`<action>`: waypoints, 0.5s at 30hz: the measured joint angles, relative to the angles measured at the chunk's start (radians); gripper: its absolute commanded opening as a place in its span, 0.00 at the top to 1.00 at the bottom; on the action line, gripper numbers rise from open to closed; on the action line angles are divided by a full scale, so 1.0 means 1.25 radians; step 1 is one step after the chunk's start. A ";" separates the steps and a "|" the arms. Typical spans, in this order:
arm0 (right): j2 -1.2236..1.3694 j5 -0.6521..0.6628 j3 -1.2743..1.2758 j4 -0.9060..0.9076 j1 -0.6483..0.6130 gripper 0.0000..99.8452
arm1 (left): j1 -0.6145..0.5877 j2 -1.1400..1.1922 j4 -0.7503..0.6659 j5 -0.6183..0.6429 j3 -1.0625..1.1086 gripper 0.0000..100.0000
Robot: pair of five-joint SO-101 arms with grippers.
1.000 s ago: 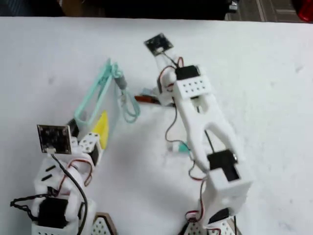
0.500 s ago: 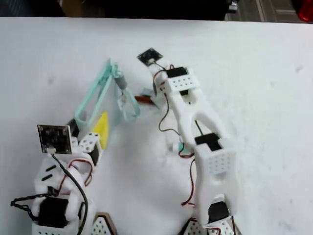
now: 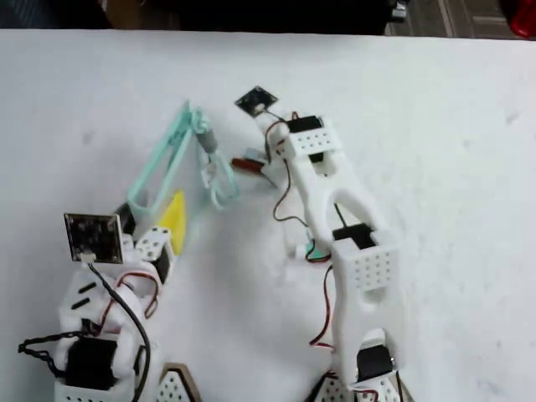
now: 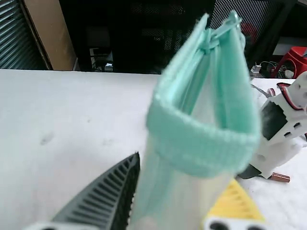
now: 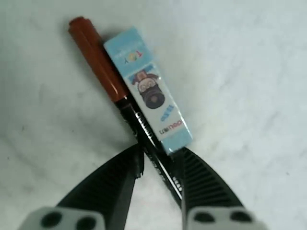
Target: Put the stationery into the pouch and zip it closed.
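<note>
A clear pouch (image 3: 172,163) with a teal zip edge lies tilted at the centre-left, mouth open. My left gripper (image 3: 151,213) is shut on its near end; up close the pouch (image 4: 201,129) stands between the dark and yellow fingers of that gripper (image 4: 177,211). A brown-capped black pen (image 5: 103,67) and a light-blue eraser (image 5: 148,96) lie side by side on the table. My right gripper (image 5: 160,155) is open low over them, its fingers straddling the pen's barrel and the eraser's end. From above, that gripper (image 3: 260,167) sits on the pen (image 3: 244,162), just right of the pouch.
A teal pull loop (image 3: 219,180) trails from the pouch toward the pen. A small teal and white item (image 3: 306,249) lies under the right arm. The white table (image 3: 452,126) stretches wide to the right and back.
The right arm has swung left and lowered toward the pen and eraser, its wrist now nearer the pouch. The left arm and pouch have stayed put.
</note>
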 measured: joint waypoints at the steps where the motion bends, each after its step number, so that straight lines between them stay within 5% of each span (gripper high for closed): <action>1: 0.000 0.004 0.000 -0.001 0.000 0.98 | 0.000 0.000 0.000 0.000 0.000 0.80; 15: -0.106 0.140 -0.002 0.231 0.000 0.98 | 0.000 0.000 0.000 0.000 0.000 0.80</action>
